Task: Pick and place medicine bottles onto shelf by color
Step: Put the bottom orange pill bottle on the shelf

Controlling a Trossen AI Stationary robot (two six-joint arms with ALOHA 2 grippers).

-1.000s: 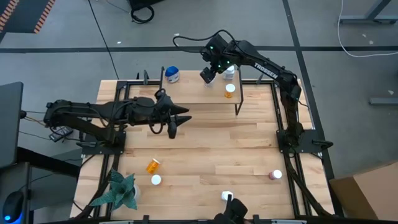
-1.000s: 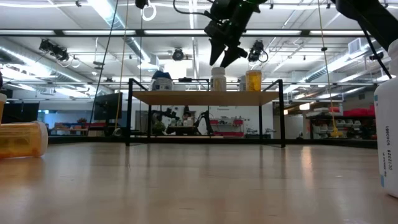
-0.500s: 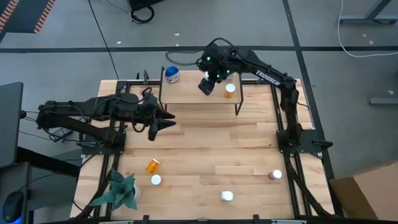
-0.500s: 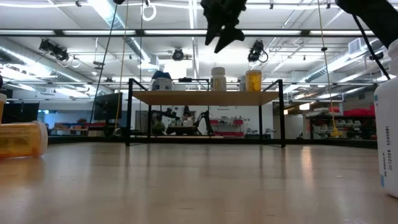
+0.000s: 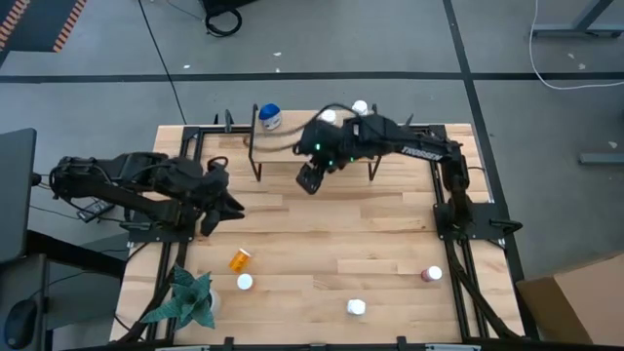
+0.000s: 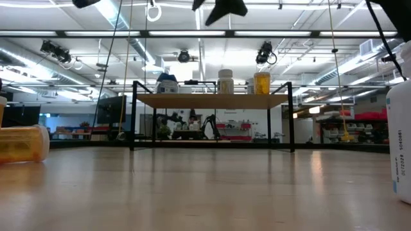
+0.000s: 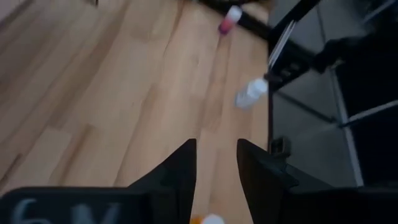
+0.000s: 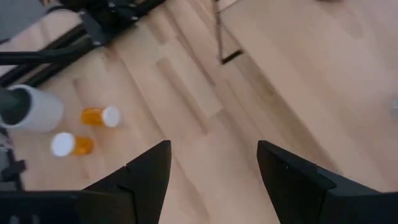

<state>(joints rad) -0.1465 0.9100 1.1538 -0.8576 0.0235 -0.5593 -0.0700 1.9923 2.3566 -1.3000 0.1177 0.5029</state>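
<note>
The shelf stands at the far side of the table. A blue-lidded bottle, a white bottle and an orange bottle stand on its board. An orange bottle lies on its side on the table; a white-capped bottle, a white one and a dark red one are near the front. My right gripper is open and empty, high over the table just in front of the shelf. My left gripper is open and empty at the table's left.
A green plant in a white pot stands at the near left corner. Black frame rails run along the table's left and right sides. My right arm reaches over the shelf from the far right.
My right gripper, open, has left the white bottle standing on the shelf and has gone up and toward the near edge and the left, clear of the shelf. My left gripper has drawn back toward the table's left and near edge.
</note>
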